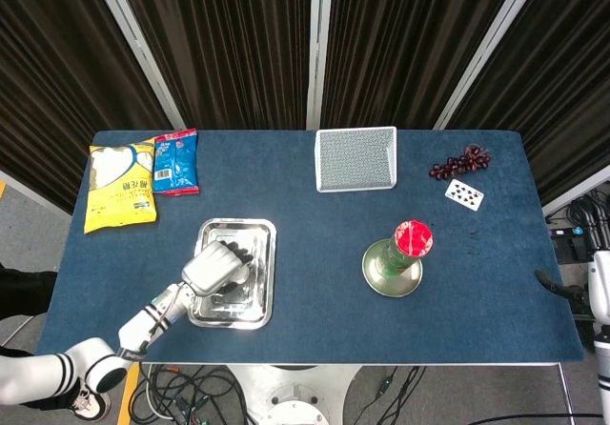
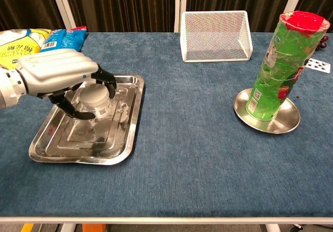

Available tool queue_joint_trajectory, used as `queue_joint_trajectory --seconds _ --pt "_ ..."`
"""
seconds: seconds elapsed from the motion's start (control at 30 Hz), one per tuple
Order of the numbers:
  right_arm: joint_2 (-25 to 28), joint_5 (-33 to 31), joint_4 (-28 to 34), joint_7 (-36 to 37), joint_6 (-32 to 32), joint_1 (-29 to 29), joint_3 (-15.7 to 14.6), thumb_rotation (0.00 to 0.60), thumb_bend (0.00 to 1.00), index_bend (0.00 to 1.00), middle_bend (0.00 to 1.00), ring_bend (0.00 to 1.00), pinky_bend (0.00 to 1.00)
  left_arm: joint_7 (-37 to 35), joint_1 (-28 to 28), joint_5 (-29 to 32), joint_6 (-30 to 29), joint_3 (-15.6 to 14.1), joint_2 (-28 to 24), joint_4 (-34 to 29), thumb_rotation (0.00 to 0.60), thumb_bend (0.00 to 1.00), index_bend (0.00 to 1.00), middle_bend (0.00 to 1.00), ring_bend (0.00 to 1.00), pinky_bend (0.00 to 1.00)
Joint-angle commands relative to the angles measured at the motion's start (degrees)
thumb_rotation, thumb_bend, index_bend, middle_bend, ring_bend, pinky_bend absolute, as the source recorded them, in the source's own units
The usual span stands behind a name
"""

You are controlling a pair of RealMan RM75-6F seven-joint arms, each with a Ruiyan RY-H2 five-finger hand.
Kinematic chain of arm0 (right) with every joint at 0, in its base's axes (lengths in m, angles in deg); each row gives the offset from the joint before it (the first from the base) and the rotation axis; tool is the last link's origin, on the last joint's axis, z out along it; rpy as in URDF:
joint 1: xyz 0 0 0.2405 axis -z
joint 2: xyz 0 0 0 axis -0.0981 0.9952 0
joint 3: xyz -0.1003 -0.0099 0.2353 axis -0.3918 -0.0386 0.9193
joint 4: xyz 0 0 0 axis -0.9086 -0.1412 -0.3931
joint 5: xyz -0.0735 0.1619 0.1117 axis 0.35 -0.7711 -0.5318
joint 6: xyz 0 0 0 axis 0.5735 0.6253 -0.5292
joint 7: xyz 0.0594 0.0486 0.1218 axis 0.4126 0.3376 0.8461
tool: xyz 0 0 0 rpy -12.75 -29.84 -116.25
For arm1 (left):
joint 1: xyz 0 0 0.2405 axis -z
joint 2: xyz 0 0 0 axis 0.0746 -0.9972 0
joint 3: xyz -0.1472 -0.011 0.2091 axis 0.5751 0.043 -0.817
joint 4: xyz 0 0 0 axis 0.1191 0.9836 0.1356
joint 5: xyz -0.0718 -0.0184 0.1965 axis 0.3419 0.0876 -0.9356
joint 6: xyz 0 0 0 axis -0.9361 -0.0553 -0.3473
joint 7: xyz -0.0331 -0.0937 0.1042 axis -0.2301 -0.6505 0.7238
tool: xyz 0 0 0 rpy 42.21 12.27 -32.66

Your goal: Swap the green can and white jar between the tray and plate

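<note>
We are seeing the left hand curling its fingers around the white jar, holding it over the tray; whether the jar is touching the tray floor we cannot tell. The hand is occupying the tray's rear half, leaving the front half and right rim bare. Right of the tray, open blue table is stretching to the plate, where the green can is standing upright. Behind that gap the wire basket is sitting; left of the tray's far edge the snack bags are lying. The right hand is showing only in the head view.
</note>
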Motion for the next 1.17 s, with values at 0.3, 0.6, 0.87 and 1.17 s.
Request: queue_joint_trajectory --seconds 0.3,0.6,0.87,1.17 --pt "-0.27 -0.20 0.13 -0.30 -0.45 0.05 -0.02 0.600 0.05 0.00 0.00 0.00 0.00 -3.84 -1.13 -0.05 0.36 -0.31 1.70 4.07 0.600 0.21 0.17 0.12 0.07 0.37" --pt "-0.27 1.10 0.15 -0.56 1.92 1.36 -0.37 0.600 0.05 0.00 0.00 0.00 0.00 5.21 -10.06 2.15 -14.47 0.76 -6.36 -10.56 0.600 0.20 0.12 0.12 0.06 0.32" --pt "-2.19 1.66 -2.66 -4.20 5.10 5.81 -3.99 0.600 0.02 0.00 0.00 0.00 0.00 5.78 -25.35 5.21 -33.30 -1.67 -13.25 -15.91 0.600 0.17 0.12 0.12 0.06 0.28" --pt "-7.89 2.44 -7.96 -6.42 5.26 8.39 -7.18 0.600 0.01 0.00 0.00 0.00 0.00 -2.64 -34.26 7.18 -37.91 -3.26 -14.63 -9.29 0.600 0.17 0.12 0.12 0.04 0.25"
